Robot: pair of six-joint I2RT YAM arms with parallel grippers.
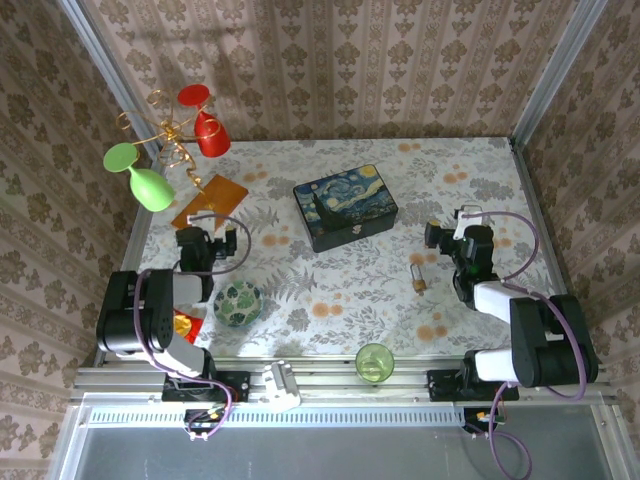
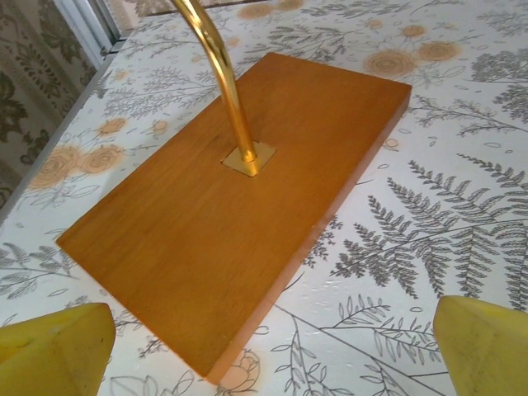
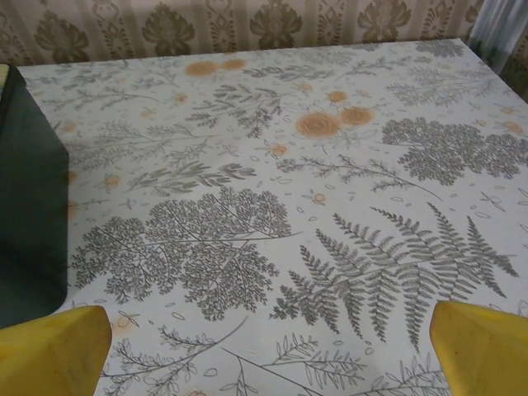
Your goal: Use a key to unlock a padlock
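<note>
A tiny brass-gold padlock (image 1: pixel 418 280) with a thin silver shackle lies on the floral tablecloth in the top view, just left of my right arm. My right gripper (image 1: pixel 447 236) hovers near the table's right side, a short way behind and right of the padlock; its yellow fingertips (image 3: pixel 49 351) stand wide apart over bare cloth. My left gripper (image 1: pixel 198 238) sits at the left, open, with yellow fingertips (image 2: pixel 54 351) framing the near corner of an orange wooden base (image 2: pixel 239 206). I cannot make out a key.
A starry-night painted box (image 1: pixel 345 206) stands mid-table; its dark side (image 3: pixel 29 198) shows at the right wrist view's left. A gold wire stand with red and green glasses (image 1: pixel 170 140) rises from the wooden base. A patterned plate (image 1: pixel 238 302) and green glass (image 1: pixel 374 362) sit near the front.
</note>
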